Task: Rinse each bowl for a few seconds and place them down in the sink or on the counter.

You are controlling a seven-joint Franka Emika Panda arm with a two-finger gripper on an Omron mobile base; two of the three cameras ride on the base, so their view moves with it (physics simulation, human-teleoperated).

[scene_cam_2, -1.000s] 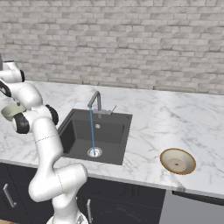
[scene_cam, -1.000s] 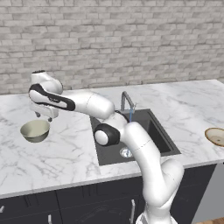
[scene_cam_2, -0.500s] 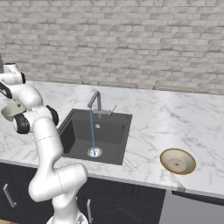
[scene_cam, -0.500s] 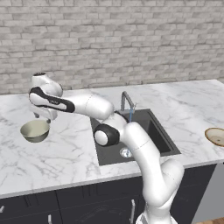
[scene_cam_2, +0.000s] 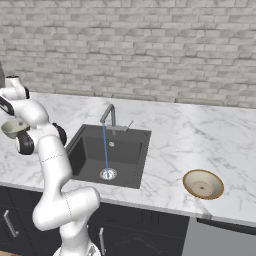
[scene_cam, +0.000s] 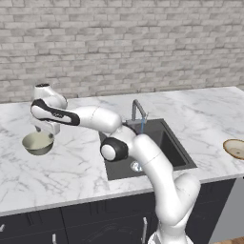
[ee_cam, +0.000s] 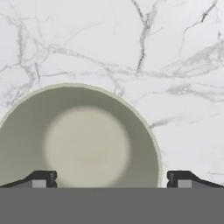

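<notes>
Brick wall behind, white marble table [scene_cam: 71,167] with dark sink [scene_cam_2: 90,155] mid-frame. Faucet [scene_cam_2: 109,116] is running, a thin stream drops to the drain [scene_cam_2: 108,173].

Change over the last second: the claw came down towards the green bowl's rim. The arm stayed stretched to the left of the left base view, and the claw [scene_cam: 42,129] is now poised right above the green bowl [scene_cam: 38,143]. Claw fingers are wide apart, nothing between them. In the hand view the two fingertips [ee_cam: 41,179] sit at the bottom edge, the left one over the bowl and the right one just beyond its rim, bowl off to the left. So it looks like a lineup for the first pickup, grasp not yet made; no bowl rinsed yet by the look of it.

Green bowl sits upright on the table, left of the sink, well apart from it. Tan bowl [scene_cam_2: 202,183] is on the table at lower right of the right base view, far side of the sink, untouched.

Obstacles: nothing else on the table near the green bowl. The faucet spout stands at the back of the sink, not between bowl and basin.
</notes>
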